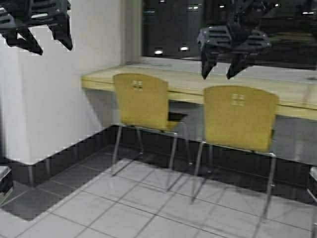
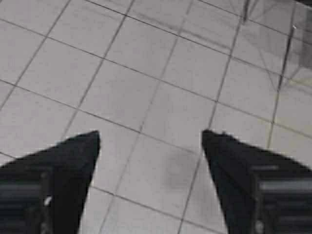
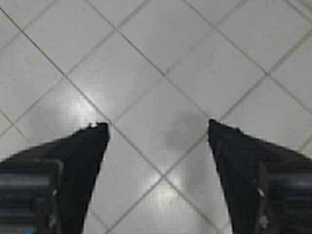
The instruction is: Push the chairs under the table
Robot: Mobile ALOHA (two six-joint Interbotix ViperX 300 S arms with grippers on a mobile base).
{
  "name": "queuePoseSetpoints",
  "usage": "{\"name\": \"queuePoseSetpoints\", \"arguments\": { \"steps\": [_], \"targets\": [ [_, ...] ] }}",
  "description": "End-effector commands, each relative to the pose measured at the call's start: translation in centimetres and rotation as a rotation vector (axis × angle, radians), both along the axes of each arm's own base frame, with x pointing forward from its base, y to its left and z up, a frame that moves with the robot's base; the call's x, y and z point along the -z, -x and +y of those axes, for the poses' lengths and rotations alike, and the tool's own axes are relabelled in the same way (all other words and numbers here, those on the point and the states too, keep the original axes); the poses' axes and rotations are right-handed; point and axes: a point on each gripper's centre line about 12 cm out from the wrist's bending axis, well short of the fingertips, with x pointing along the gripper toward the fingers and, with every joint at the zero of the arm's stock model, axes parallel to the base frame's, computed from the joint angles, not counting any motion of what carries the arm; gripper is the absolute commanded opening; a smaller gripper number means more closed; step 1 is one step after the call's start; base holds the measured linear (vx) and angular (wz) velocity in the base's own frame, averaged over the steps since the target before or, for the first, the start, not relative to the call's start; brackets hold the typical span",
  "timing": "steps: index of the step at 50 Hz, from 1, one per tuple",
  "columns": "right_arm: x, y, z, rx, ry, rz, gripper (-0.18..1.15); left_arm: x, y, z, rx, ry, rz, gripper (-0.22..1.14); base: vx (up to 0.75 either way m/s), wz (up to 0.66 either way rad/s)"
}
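Observation:
Two yellow-tan plywood chairs stand at the long pale table point(image 1: 188, 79), backs toward me. The left chair point(image 1: 141, 101) and the right chair point(image 1: 240, 119) both have their seats partly under the tabletop edge. My left gripper point(image 1: 52, 49) hangs at the high view's upper left, open, clear of the chairs. Above the right chair's backrest hovers my right gripper point(image 1: 220, 74), open and not touching it. In the left wrist view the left gripper point(image 2: 151, 136) shows only floor tiles between its fingers. The right gripper point(image 3: 158, 126) likewise frames bare tiles.
A white wall column point(image 1: 59, 99) with a dark tiled base stands left of the table. A dark window point(image 1: 218, 29) runs behind the table. Grey floor tiles point(image 1: 129, 208) spread in front of the chairs. Thin chrome legs point(image 2: 287, 53) show in the left wrist view.

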Motion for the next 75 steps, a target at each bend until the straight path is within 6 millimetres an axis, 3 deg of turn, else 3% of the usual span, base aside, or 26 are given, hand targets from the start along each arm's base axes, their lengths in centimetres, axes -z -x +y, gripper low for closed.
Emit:
{"name": "queuePoseSetpoints", "arguments": {
  "steps": [1,52,75],
  "targets": [
    [-1.01,-0.73,0.09,0.009,-0.015,-0.029,0.95,-0.44,-0.7,-0.18,0.007,-0.011,-0.013,0.96,-0.22,-0.3],
    [-0.88,-1.26,0.32,0.017,-0.023,-0.018,0.95,0.24,-0.78,-0.32,0.007,-0.01,0.032,0.96,-0.12,-0.43],
    [-0.84,-1.3,0.38,0.024,-0.03,-0.007,0.95,-0.14,-0.93,-0.47,0.009,-0.001,0.046,0.96,0.05,-0.19]
  ]
}}
